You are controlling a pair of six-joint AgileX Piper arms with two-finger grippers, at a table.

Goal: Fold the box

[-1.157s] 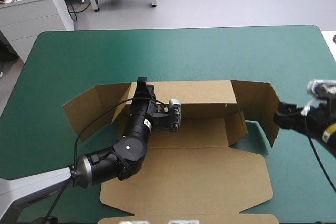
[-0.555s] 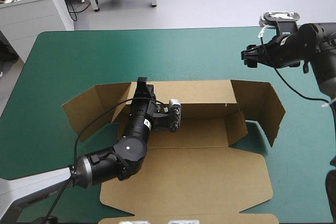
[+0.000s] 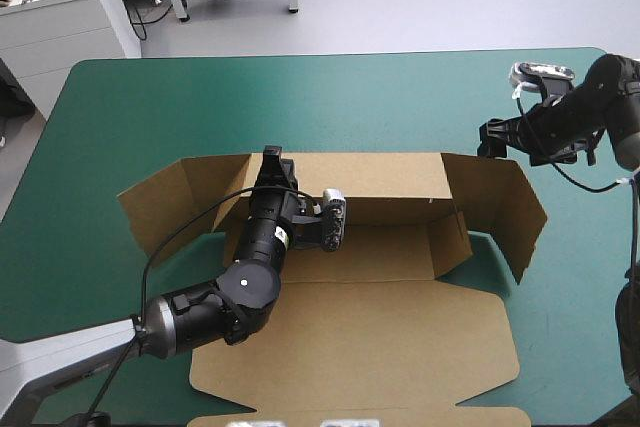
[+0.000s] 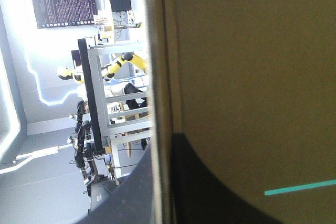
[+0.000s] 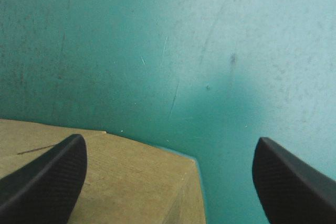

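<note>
Pinching box (image 3: 400, 247) rear wall; right end flap not yet held.
Sits mid-table on the teal-green cover (image 3: 180, 107), back wall raised. Board judged light, stiff, creasing only along scores; grip edges near folds. Left gripper (image 3: 271, 159) clamped on the wall's top edge. Right gripper (image 3: 492, 139), fingers apart, hovers above the flap's far corner.

The right hand (image 3: 488, 138), earlier high over the right edge of the table (image 3: 300, 97) and then moved toward its far right corner, now hangs lower, just beyond the far corner of the right flap (image 3: 500, 202) of the box (image 3: 400, 327).
</note>
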